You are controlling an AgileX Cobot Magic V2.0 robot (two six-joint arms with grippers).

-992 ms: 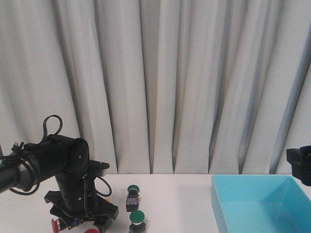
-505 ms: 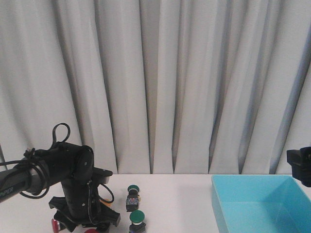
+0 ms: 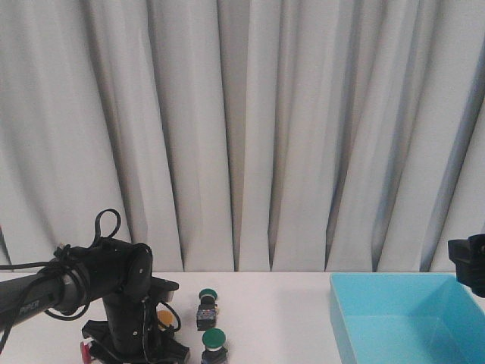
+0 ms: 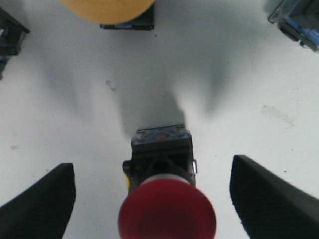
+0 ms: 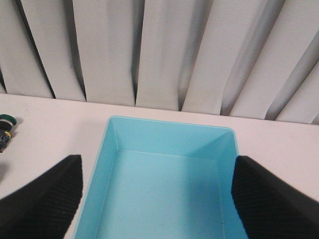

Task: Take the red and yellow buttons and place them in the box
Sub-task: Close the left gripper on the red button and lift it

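In the left wrist view a red button (image 4: 167, 219) with a black body lies on the white table between my left gripper's (image 4: 154, 199) open fingers, untouched by either. A yellow button (image 4: 107, 7) lies beyond it. In the front view the left gripper (image 3: 136, 350) is low over the table at the lower left, with a red cap (image 3: 86, 350) beside it and the yellow button (image 3: 164, 315) just right of the arm. The light blue box (image 3: 409, 318) stands at the right. My right gripper (image 5: 157, 199) is open and empty above the box (image 5: 169, 184).
Two green-capped buttons (image 3: 207, 296) (image 3: 214, 339) lie right of the left arm; one shows in the right wrist view (image 5: 6, 122). Other button bodies (image 4: 10, 30) (image 4: 294, 17) lie near the yellow one. A white curtain hangs behind the table.
My left arm has lowered and shifted a little to the right over the buttons. The yellow button now shows beside it. The right arm has not moved.
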